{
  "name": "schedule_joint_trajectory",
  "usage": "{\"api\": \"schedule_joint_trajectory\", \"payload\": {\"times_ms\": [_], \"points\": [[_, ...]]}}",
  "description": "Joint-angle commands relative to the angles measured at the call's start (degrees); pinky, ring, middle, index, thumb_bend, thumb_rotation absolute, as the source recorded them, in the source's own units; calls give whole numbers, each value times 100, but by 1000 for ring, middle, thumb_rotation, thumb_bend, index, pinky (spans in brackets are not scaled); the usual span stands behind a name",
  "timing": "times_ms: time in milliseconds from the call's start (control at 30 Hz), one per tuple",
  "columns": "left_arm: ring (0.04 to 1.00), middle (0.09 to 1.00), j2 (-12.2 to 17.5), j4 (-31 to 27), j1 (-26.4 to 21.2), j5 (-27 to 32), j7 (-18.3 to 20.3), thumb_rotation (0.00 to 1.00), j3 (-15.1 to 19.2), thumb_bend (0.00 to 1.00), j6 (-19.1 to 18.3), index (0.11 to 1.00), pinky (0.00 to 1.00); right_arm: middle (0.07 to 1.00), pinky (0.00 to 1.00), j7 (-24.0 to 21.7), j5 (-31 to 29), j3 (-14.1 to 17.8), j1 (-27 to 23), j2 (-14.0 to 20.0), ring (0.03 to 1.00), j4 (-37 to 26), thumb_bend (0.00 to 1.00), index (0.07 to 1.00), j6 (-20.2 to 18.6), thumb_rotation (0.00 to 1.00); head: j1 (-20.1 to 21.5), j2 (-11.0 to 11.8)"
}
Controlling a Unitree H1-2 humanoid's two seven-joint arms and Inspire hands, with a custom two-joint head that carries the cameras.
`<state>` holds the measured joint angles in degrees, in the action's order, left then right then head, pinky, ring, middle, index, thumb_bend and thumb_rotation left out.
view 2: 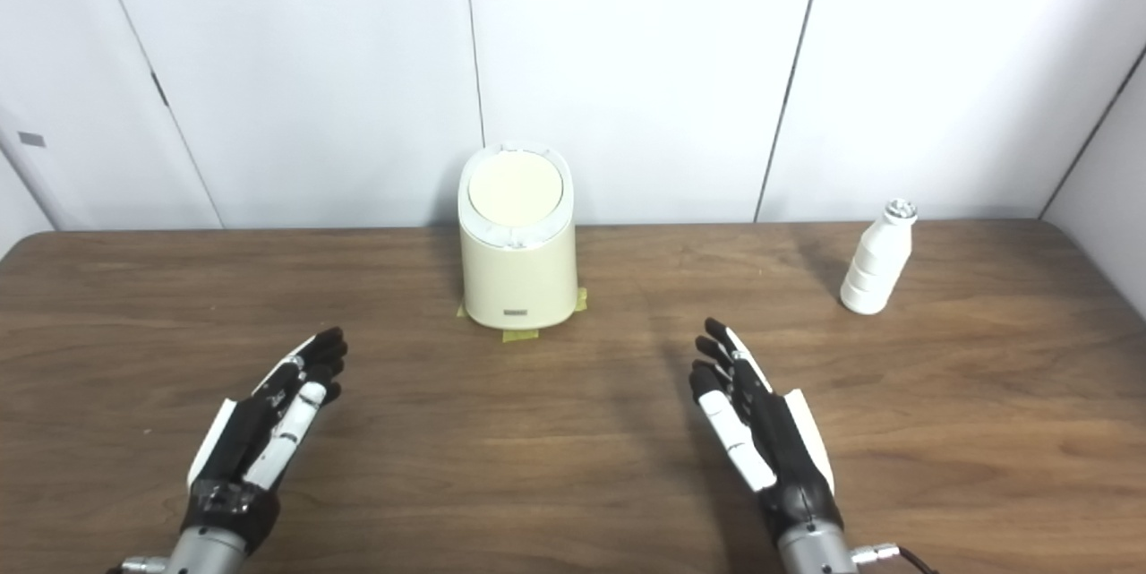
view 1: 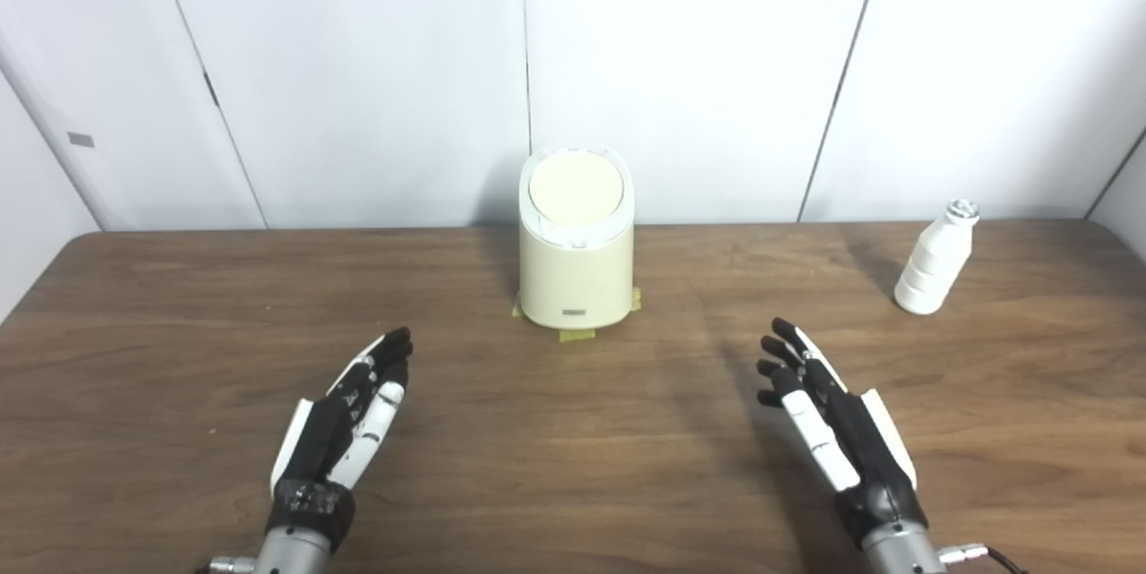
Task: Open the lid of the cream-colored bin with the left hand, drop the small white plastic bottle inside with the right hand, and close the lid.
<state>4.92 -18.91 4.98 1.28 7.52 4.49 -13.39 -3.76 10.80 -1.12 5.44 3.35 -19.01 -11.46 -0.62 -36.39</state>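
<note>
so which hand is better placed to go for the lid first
Left. The left hand is open on the near-left side of the closed bin, while the right hand sits nearer the bottle.

The bin (view 1: 576,265) is cream with a paler round lid (view 1: 576,190) ringed in white; yellow tape (view 1: 577,335) peeks out at its base. To its right stands a white bottle (view 1: 935,260) with a silvery cap. The worktop (view 1: 573,466) is dark brown woodgrain. Each robot hand (view 1: 345,422) (view 1: 828,422) is black and white.

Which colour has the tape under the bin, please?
The tape under the bin is yellow; the left eye view shows it best.
</note>
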Motion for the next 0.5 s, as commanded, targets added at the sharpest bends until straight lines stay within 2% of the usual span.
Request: {"api": "schedule_joint_trajectory", "payload": {"times_ms": [0,200,467], "points": [[935,918,146,-82,185,-7,22,622,-42,356,186,914,923,906,771,67,-31,6,28,30,862,-109,549,939,245,880,6,2],[929,904,145,-73,173,-5,26,586,-50,351,207,915,929,902,766,75,-9,-13,23,29,860,-168,543,937,201,884,5,5],[929,907,143,-110,145,-32,4,588,-51,359,152,918,927,901,771,81,-57,3,2,9,861,-169,535,934,207,855,14,32]]}}
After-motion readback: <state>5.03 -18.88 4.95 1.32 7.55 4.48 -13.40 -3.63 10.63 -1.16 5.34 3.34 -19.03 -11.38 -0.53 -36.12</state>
